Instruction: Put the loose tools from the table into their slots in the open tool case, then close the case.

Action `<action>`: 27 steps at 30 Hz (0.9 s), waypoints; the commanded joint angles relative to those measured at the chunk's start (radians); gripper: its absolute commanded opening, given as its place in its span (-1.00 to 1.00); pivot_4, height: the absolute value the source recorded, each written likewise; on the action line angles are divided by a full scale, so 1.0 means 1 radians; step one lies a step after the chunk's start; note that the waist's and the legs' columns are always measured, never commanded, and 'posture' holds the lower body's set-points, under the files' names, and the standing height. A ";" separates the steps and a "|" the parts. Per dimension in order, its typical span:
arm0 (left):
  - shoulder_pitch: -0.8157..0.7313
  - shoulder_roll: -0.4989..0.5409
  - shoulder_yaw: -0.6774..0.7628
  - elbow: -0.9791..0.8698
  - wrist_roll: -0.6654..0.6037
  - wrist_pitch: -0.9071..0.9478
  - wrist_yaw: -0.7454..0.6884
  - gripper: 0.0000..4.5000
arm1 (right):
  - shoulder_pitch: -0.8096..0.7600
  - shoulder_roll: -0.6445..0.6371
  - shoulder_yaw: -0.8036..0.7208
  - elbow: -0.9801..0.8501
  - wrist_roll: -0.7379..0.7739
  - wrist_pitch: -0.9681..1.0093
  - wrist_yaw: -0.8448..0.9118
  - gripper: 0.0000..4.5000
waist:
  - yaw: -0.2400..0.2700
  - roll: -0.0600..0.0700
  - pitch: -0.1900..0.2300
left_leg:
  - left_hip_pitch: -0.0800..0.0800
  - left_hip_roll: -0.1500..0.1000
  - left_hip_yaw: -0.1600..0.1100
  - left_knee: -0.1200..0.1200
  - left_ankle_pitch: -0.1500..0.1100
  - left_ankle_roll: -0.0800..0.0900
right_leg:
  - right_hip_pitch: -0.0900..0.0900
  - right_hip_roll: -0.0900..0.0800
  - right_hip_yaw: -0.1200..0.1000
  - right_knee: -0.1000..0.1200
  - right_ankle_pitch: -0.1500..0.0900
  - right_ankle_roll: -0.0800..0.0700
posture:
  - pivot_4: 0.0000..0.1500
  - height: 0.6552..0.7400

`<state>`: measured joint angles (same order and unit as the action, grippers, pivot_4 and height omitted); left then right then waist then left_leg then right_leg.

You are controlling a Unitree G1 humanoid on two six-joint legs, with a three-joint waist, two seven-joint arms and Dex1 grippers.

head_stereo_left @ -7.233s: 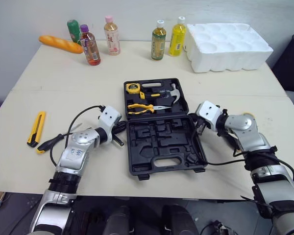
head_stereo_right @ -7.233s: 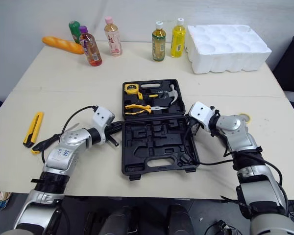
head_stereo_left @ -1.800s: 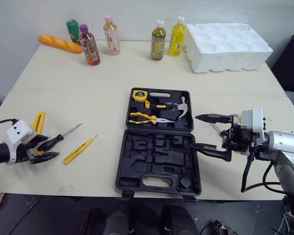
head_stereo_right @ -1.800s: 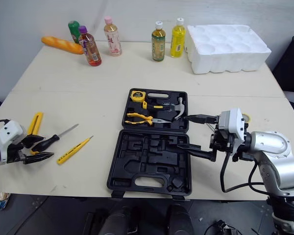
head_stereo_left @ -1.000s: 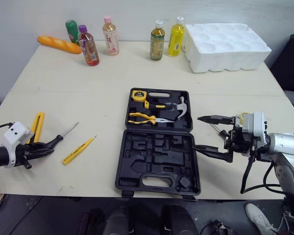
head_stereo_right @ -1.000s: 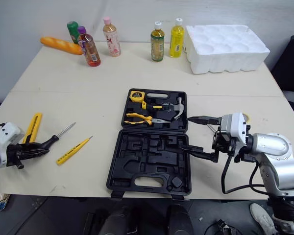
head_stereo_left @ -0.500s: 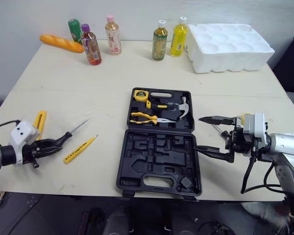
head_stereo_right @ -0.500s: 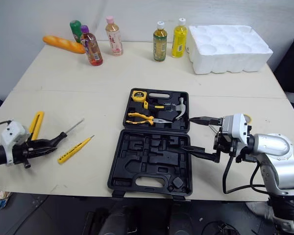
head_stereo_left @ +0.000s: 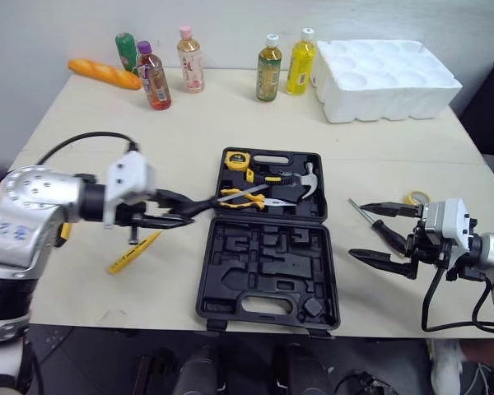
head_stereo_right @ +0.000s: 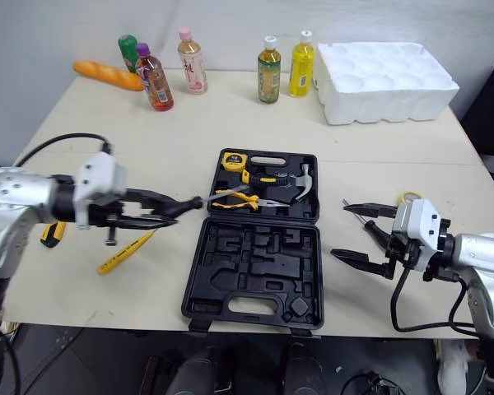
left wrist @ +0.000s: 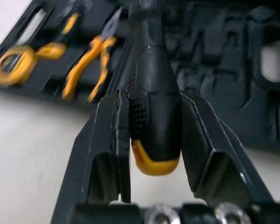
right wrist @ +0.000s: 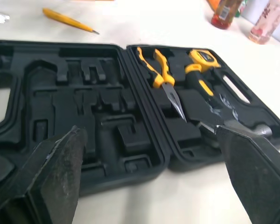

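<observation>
While the case lies open: black plastic tool case (head_stereo_left: 263,265) sits mid-worktop, both halves flat on the beige worktop (head_stereo_left: 189,123), the lid half farther from the robot and the moulded base half nearer.
Left tool: left tool (head_stereo_left: 181,210) is held just left of the case and clamped narrow on the handle of a black-handled screwdriver with a yellow end cap (left wrist: 154,116).
Screwdriver position: the handle lies between the two fingers and the shaft reaches out over the left edge of the lid half, towards the pliers. Whether the tip touches the case cannot be told.
Right tool: right tool (head_stereo_left: 361,230) is spread wide and holds nothing. It sits just right of the case, pointing towards it and apart from it.
Already in the lid half: yellow tape measure (head_stereo_left: 234,161) at the far left corner, yellow-handled pliers (head_stereo_left: 249,198) nearer the hinge, silver-headed hammer (head_stereo_left: 303,175) on the right.
Base half: moulded slots bare.
Loose on the worktop: slim yellow pen-shaped tool (head_stereo_left: 136,251) lies left of the case, under the left tool.
Far edge: five drink bottles, among them a yellow juice bottle (head_stereo_left: 300,62), an orange bread loaf (head_stereo_left: 103,72) and a white foam tray (head_stereo_left: 387,74).
</observation>
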<state>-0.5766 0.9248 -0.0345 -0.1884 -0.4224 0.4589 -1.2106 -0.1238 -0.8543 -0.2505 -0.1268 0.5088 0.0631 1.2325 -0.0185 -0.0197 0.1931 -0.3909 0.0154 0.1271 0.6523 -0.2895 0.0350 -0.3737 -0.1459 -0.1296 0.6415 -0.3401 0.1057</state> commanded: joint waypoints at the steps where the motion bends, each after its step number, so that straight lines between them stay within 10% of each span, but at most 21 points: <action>1: -0.092 -0.050 -0.085 -0.008 0.042 0.003 -0.006 -0.54 | 0.008 -0.008 -0.029 -0.014 -0.003 -0.021 -0.004 1.00 | -0.003 0.000 0.000 | 0.000 0.000 0.000 0.000 0.000 0.000 | 0.000 0.000 0.000 0.000 0.000 0.000 | 1.00 1.00; 10: -0.363 -0.226 -0.421 0.075 0.363 0.039 0.037 -0.54 | 0.064 -0.006 -0.041 -0.059 0.013 0.036 -0.026 1.00 | 0.024 0.000 0.000 | -0.008 -0.001 -0.004 0.010 -0.003 0.004 | 0.000 0.001 -0.002 -0.001 0.001 0.001 | 1.00 1.00; 27: -0.394 -0.280 -0.491 0.116 0.556 0.071 0.025 -0.54 | 0.101 0.001 -0.036 -0.071 0.001 0.026 -0.057 1.00 | 0.039 0.000 0.000 | -0.012 -0.001 -0.008 0.014 -0.002 0.004 | -0.001 0.001 -0.004 0.001 0.001 0.001 | 1.00 1.00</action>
<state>-0.9506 0.6473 -0.5356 -0.0618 0.1236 0.5262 -1.1888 -0.0273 -0.8533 -0.2561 -0.1919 0.5040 0.1079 1.1737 0.0202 -0.0199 0.1934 -0.4031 0.0146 0.1187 0.6661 -0.2919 0.0393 -0.3750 -0.1449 -0.1339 0.6420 -0.3395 0.1068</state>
